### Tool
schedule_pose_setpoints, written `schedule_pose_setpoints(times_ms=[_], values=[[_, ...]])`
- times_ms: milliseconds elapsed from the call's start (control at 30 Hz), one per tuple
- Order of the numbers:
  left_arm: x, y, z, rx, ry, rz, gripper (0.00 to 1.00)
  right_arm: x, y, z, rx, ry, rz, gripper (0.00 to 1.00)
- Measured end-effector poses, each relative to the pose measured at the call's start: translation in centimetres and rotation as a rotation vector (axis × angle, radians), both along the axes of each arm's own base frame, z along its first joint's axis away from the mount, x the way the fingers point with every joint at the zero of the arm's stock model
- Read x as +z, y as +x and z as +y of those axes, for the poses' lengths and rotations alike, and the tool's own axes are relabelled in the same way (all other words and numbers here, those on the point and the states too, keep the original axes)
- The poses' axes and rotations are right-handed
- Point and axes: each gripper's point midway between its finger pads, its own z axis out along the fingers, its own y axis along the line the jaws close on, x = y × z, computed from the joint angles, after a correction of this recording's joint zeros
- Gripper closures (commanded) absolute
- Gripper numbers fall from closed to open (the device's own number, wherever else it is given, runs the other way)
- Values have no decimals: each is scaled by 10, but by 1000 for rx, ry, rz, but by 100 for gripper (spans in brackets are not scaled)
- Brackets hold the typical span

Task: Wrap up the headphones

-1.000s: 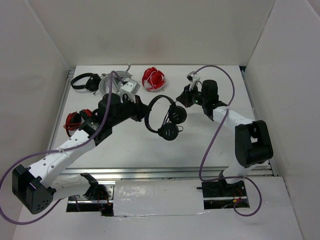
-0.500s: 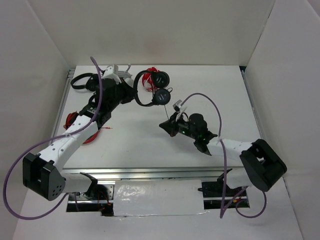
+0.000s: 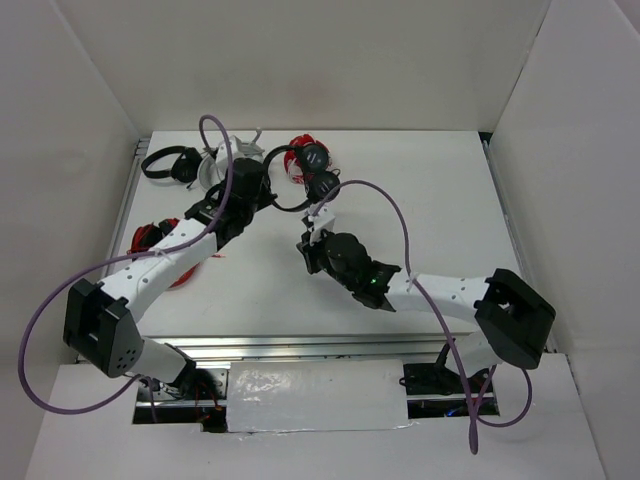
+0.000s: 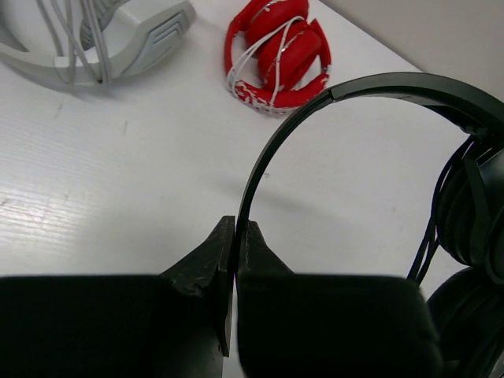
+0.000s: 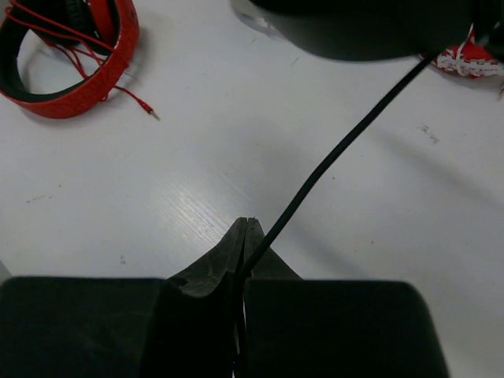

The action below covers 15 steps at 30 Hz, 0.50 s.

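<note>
The black headphones (image 3: 318, 172) hang in the air at the back middle, held by the thin headband (image 4: 272, 150). My left gripper (image 3: 268, 196) is shut on the headband's middle; the two earcups (image 4: 471, 211) hang stacked at the right. Their thin black cable (image 5: 339, 153) runs taut down from the earcups into my right gripper (image 5: 246, 230), which is shut on it. In the top view the right gripper (image 3: 308, 248) sits low over the table's middle, below the earcups.
Red headphones with a red cable (image 3: 150, 245) lie at the left (image 5: 71, 47). Red headphones wrapped in white cable (image 4: 276, 51) lie at the back, behind the held pair. Grey-white headphones (image 4: 102, 35) and another black pair (image 3: 165, 162) lie at the back left.
My left arm has carried the headphones from the table's middle to the back. My right gripper has swung left and towards the front, to the middle, pulling the cable.
</note>
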Motion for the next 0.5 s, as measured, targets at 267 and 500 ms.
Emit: schedule_pose_setpoints(times_ms=[267, 500], values=[[-18, -3, -1, 42, 153, 11, 100, 1, 9, -17, -88, -201, 19, 100], [-45, -6, 2, -5, 240, 49, 100, -3, 9, -38, -44, -406, 81, 100]])
